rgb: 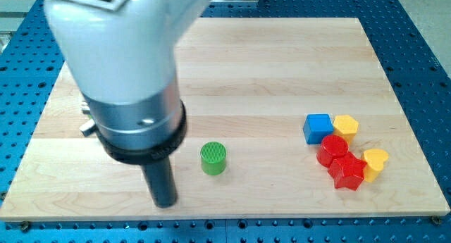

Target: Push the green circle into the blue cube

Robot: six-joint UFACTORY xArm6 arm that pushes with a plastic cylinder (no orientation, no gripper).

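Presently, in the single camera view, my tip (pixel 165 203) rests on the wooden board (pixel 268 60) near its near edge, left of centre. This arm carries no jaws; it ends in a plain dark rod, so nothing is held. The green circle (pixel 213 158) stands just to the right of the tip and slightly farther back, apart from it, with bare wood visible between them. The blue cube (pixel 318 127) sits well to the right of the green circle, with open board between. Touching the blue cube on its right is a yellow block (pixel 346 125). Nearer, two red blocks (pixel 340 162) cluster against each other, and a yellow heart-shaped block (pixel 375 163) adjoins them on the right.
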